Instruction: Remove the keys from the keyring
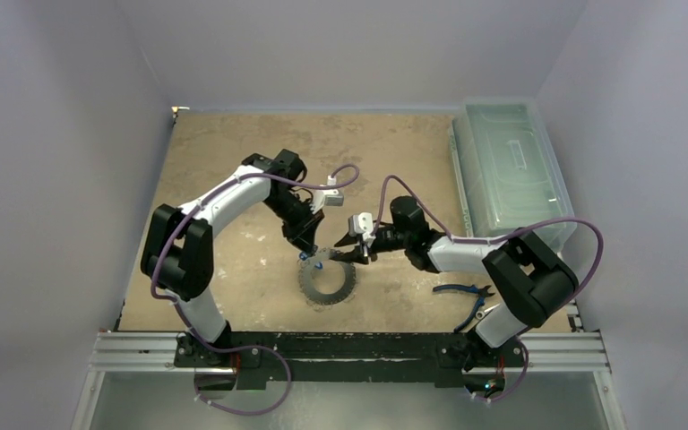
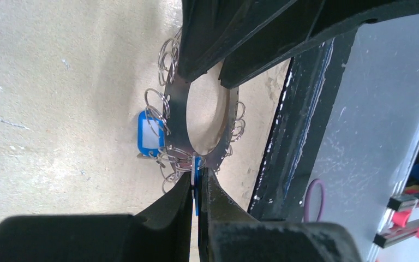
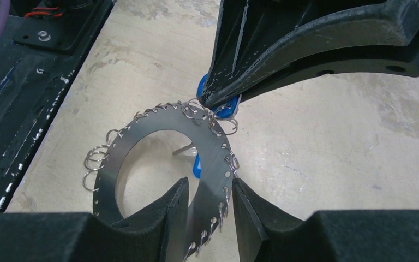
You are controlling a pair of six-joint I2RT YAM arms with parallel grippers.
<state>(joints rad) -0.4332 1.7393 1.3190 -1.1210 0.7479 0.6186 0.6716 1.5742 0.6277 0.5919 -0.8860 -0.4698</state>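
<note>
Left gripper (image 2: 196, 177) narrow, pinching a blue key (image 3: 227, 111) at the keyring (image 3: 213, 158) rim. Right gripper (image 3: 210, 191) is part open around the band, close beside the left.

Keyring (image 3: 158, 120): plain silvery-grey metal, edged by small silver split rings (image 2: 155, 101).
Key tag (image 2: 150, 134): bright blue, white label window.
Second key tag (image 2: 197, 196): same blue seen.
Left gripper (image 2: 196, 173), right gripper (image 3: 210, 191): black, flecked with white scuffs.
Table (image 1: 233, 152): tan, mottled with paler patches.
Left arm (image 1: 224, 202): white and black.
Cable (image 1: 582, 233): purple.
Pliers (image 1: 466, 291): blue handles.
Storage box (image 1: 511, 170): clear, greenish tint.
Walls (image 1: 54, 134): pale grey-lilac.
</note>
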